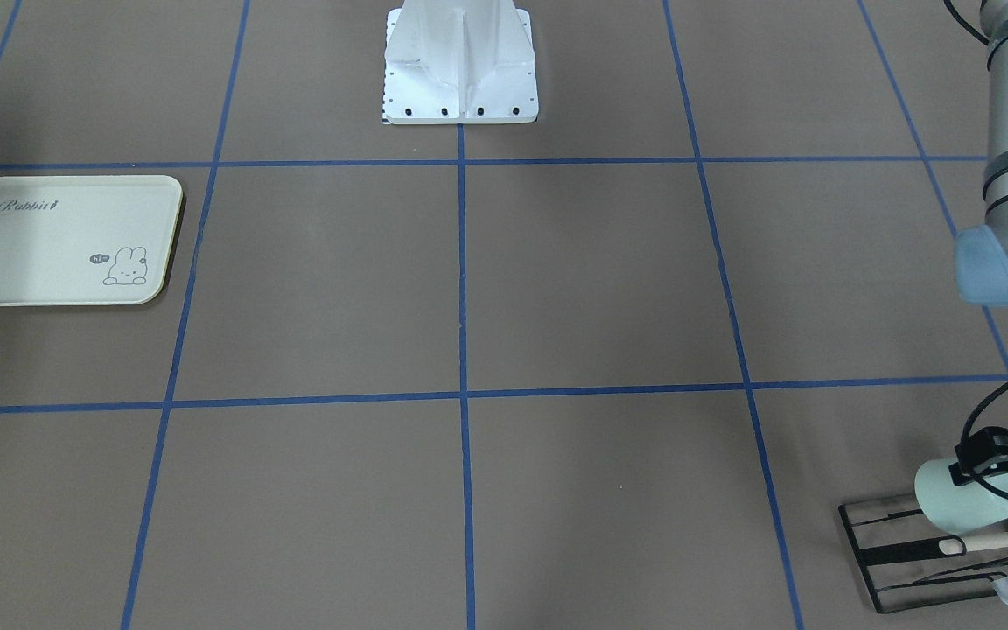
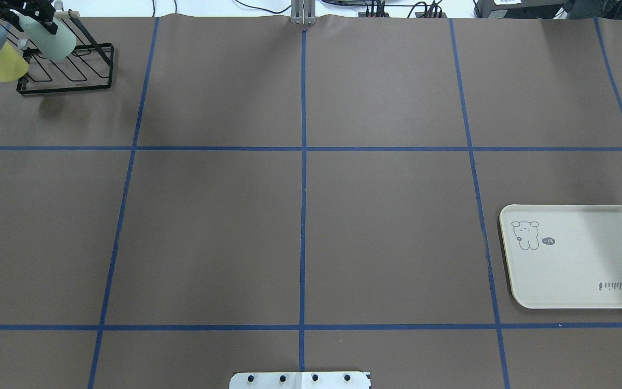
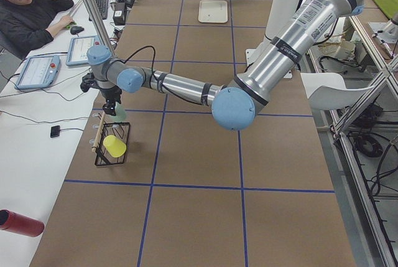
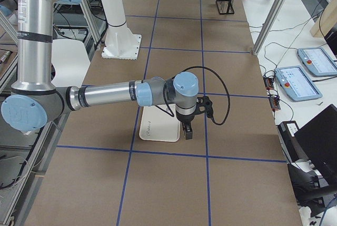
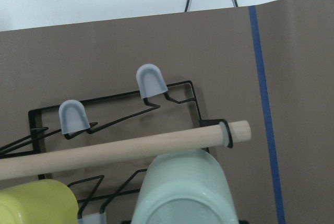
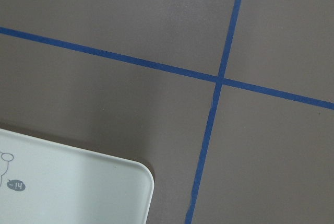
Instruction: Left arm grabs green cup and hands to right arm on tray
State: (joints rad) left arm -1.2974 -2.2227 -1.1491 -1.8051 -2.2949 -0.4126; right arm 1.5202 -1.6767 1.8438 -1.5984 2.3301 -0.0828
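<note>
Black and two-fingered, the left gripper (image 1: 1004,455) sits across the green cup (image 1: 937,503), which is tilted over the black wire rack (image 1: 898,553) beside a yellow cup (image 2: 7,67) in the tabletop's far left corner. Whether it clamps the cup I cannot tell. The right gripper (image 4: 188,130) hangs over the tray (image 2: 581,259) near the right edge, its opening unreadable.

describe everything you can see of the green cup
The green cup is a pale mint, smooth, plastic-looking tumbler, handleless and slightly tapered. It lies tilted on its side over the black wire rack, closed base showing, beside a yellow cup and a wooden rod. The left tool straddles it; grip unclear.
</note>
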